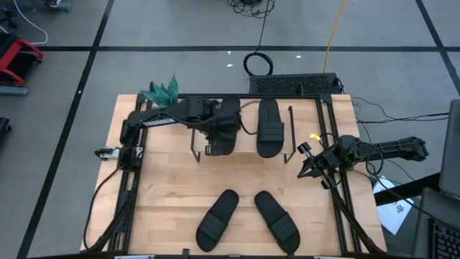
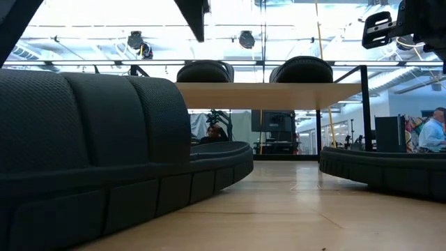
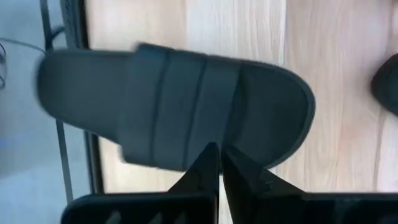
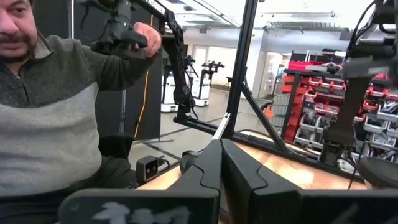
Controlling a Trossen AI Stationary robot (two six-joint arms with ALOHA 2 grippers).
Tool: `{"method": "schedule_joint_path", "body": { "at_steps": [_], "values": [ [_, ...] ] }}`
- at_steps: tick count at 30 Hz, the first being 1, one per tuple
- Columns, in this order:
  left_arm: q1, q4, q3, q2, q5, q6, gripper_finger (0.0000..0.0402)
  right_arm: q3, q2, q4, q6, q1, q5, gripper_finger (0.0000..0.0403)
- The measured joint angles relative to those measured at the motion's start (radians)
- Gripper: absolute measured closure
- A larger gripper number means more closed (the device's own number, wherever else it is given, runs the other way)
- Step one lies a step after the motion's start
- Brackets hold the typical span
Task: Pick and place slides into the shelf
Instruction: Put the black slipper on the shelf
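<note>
Two black slides (image 1: 227, 126) (image 1: 269, 128) lie sole-down, side by side, on the light-wood shelf (image 1: 248, 152) at the table's far middle. In the low view they show on top of the board (image 2: 205, 71) (image 2: 301, 70). Two more slides (image 1: 217, 219) (image 1: 277, 219) lie on the tabletop near its near edge. My left gripper (image 1: 214, 132) is shut and hovers just above the left slide on the shelf (image 3: 174, 106); in the low view its fingers (image 2: 197, 17) end clear of that slide. My right gripper (image 1: 307, 164) is shut and empty, raised at the table's right side.
A black frame rail (image 1: 338, 187) runs along the table's sides. A green leafy plant (image 1: 162, 90) sits at the far left corner. A person (image 4: 56, 106) sits beyond the table in the right wrist view. Bare tabletop (image 1: 244, 180) lies between the shelf and the near slides.
</note>
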Motion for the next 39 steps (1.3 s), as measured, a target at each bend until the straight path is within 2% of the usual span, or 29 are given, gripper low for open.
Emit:
{"method": "schedule_joint_path", "body": {
  "at_steps": [6,9,21,24,27,35,39],
  "values": [
    [-0.026,-0.001,-0.126,-0.005,-0.02,-0.07,0.0398,0.0,0.0,0.002,0.0,0.0,0.0,0.0403],
    [-0.043,0.0,-0.172,-0.002,-0.076,-0.076,0.0397,0.0,0.0,0.002,0.0,0.0,0.0,0.0403],
    [-0.114,0.0,-0.215,-0.004,-0.187,-0.071,0.0401,0.0,0.0,0.003,0.001,0.0,0.0,0.0403],
    [-0.113,0.0,-0.216,-0.016,-0.18,-0.104,0.04,0.0,0.0,0.002,0.001,0.0,0.0,0.0403],
    [-0.113,-0.001,-0.216,-0.031,-0.129,-0.119,0.0401,0.0,0.0,0.003,0.001,0.0,0.0,0.0403],
    [-0.13,0.002,-0.219,-0.035,-0.067,-0.11,0.0401,0.0,0.0,0.003,0.001,0.0,0.0,0.0403],
    [-0.13,-0.001,-0.274,-0.036,-0.036,-0.11,0.0401,0.0,0.0,0.003,0.001,0.0,0.0,0.0403]
  ]
}}
